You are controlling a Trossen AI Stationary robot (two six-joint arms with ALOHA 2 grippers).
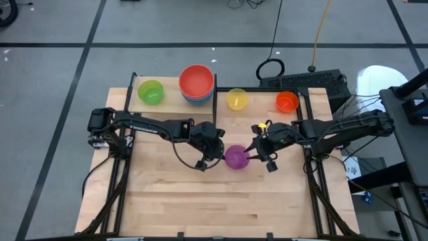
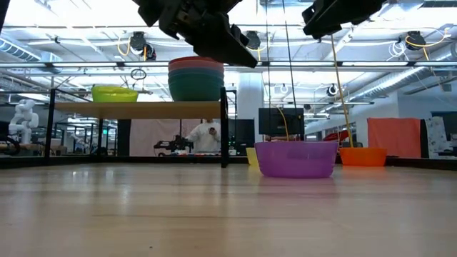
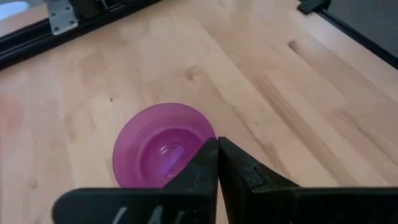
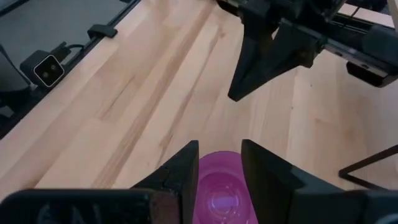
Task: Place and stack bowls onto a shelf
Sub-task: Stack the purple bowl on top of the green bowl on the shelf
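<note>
A purple bowl [image 1: 236,157] [image 2: 296,158] stands upright on its base in the middle of the table. My left gripper [image 1: 217,152] [image 3: 217,142] hovers shut just to the bowl's left, well above its rim [image 2: 243,58]. My right gripper [image 1: 257,148] [image 4: 221,149] hangs open above the bowl's right side, higher still. On the shelf [image 1: 170,102] [image 2: 136,109] at the far left sit a green bowl [image 1: 150,92] and a stack of larger bowls [image 1: 196,83] [image 2: 196,78] with a red one on top. A yellow bowl [image 1: 237,99] and an orange bowl [image 1: 286,102] stand on the table beside the shelf.
The shelf's black upright bar [image 2: 224,127] stands between the stack and the yellow bowl. Black frame rails [image 1: 311,167] run along the table's left and right edges. The near half of the table top [image 1: 214,201] is bare wood.
</note>
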